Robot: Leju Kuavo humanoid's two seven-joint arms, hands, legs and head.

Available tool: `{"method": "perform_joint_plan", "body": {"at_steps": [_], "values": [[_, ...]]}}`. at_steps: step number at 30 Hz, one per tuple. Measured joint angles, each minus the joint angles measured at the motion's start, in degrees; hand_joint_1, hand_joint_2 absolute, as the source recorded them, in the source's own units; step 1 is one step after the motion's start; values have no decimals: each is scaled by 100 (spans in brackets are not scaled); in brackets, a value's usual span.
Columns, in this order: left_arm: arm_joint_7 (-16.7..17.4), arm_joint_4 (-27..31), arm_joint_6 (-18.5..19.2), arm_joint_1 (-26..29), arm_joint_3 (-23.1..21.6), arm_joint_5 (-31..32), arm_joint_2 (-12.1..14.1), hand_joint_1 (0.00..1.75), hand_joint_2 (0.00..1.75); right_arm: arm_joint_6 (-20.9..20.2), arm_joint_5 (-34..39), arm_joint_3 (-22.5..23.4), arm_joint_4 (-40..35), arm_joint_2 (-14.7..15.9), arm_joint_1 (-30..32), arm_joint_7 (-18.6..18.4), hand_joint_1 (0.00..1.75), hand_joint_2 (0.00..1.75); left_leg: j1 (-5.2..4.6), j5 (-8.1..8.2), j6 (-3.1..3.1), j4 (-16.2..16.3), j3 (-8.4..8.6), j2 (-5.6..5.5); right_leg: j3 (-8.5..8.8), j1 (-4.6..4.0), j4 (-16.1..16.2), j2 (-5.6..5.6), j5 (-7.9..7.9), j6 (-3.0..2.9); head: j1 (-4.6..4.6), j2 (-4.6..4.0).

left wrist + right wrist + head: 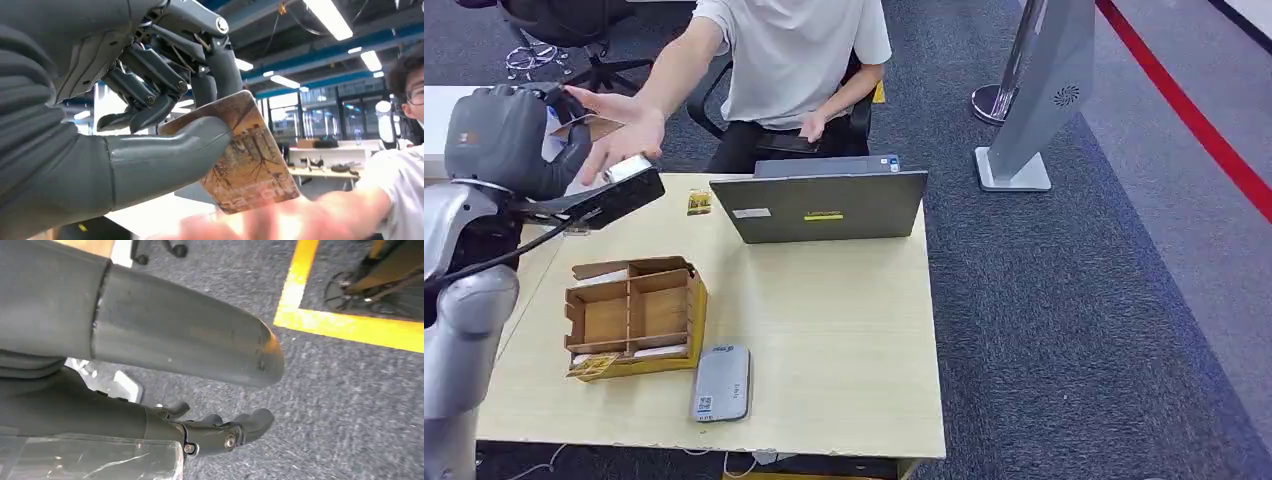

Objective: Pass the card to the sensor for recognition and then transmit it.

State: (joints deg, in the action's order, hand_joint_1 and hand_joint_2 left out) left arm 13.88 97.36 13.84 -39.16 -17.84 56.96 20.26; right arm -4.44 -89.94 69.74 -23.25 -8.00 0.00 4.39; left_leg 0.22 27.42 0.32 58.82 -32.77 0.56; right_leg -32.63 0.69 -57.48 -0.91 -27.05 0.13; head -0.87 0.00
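card (pixel 247 160) is being pinched between the thumb and fingers of the left hand (pixel 165 100), raised off the far-left corner of the table (pixel 844 330). it is being offered toward a person's hand (pixel 619 130), which is reaching in open, just beside the card; contact cannot be told, as the person's fingers are blurred in the left wrist view. right hand (pixel 220 432) is hanging low over carpet, fingers held open, nothing being held. sensor (pixel 722 383), judged to be the grey pad by the near table edge, is lying well apart from the card, beside a cardboard box (pixel 634 318). progress is being judged as late: the handover step is in hand, the scan presumably done, though that is not being shown. release to the person is being left to do.
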Motion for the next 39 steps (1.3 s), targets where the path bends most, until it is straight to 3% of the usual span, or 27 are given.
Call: {"method": "perform_joint_plan", "body": {"at_steps": [5,7,8,11,14,18,21,24,26,29,31,33,36,39], "values": [[9,-59,4,-51,-13,-2,-52,175,175,11,0,-15,20,15,1,0,0,0,0,0,0,0,-1,0,0,0,0,0,1,0,-2,0],[68,-336,90,-286,-116,-39,-225,175,175,48,0,-90,160,63,-3,-2,0,0,0,1,1,2,-1,10,-2,0,0,10,2,1,2,0],[87,-547,138,-473,-205,-79,-374,0,175,68,0,-142,281,96,-10,-2,0,0,-1,4,4,3,-4,9,-4,0,0,11,0,2,2,0],[177,-790,94,-654,-282,-282,-524,0,175,124,0,-210,511,188,-33,-15,0,0,3,6,2,-1,-8,20,-14,0,0,22,-2,0,2,0],[164,-804,-193,-566,-269,-335,-320,0,175,151,0,-212,577,232,-26,-31,0,0,4,6,1,-3,-12,24,-14,-1,-2,25,-2,-1,4,0],[39,-764,-378,-403,-78,-485,156,0,175,144,0,-212,590,240,8,-35,0,0,5,5,1,-5,-12,29,-18,-2,-5,30,-3,-2,4,0],[-6,-749,-783,-194,257,-507,665,0,175,144,0,-210,588,247,27,-33,0,0,8,6,0,-12,-19,44,-18,-3,-11,42,-4,-4,11,0],[-466,-878,-1292,175,1097,-689,1461,0,175,149,0,-192,579,247,67,-24,0,0,10,17,-17,-15,-13,100,-35,-4,-19,101,-6,-9,9,0],[-873,-1215,-1678,437,1892,-945,2052,0,175,151,0,-170,575,266,99,-20,0,0,14,24,-28,-19,-10,124,-42,-8,-26,126,-12,-18,13,0],[-1505,-2005,-2088,863,3242,-1373,2898,0,175,155,2,-168,575,299,138,27,0,0,28,38,-48,-19,-7,164,-56,-19,-32,173,-20,-34,0,0],[-1865,-2661,-2374,1121,4219,-1750,3422,0,175,230,26,-166,577,339,150,300,0,0,41,45,-57,-19,-15,165,-59,-33,-30,173,-28,-45,0,0],[-2085,-3445,-2402,1431,5276,-2178,3927,0,175,280,37,-166,590,391,81,363,0,0,44,56,-69,-19,-14,174,-63,-35,-28,183,-32,-50,-2,0],[-2085,-4641,-2594,1720,6495,-2762,4302,0,175,315,88,-155,660,490,1,345,0,0,39,65,-56,-19,-4,150,-50,-33,-24,153,-50,-52,-7,0],[-2098,-5736,-2299,2124,7652,-3853,4348,0,175,273,129,-100,715,559,-40,341,0,0,41,66,-55,-19,5,70,-21,-35,-19,78,-79,-49,-15,0]]}}
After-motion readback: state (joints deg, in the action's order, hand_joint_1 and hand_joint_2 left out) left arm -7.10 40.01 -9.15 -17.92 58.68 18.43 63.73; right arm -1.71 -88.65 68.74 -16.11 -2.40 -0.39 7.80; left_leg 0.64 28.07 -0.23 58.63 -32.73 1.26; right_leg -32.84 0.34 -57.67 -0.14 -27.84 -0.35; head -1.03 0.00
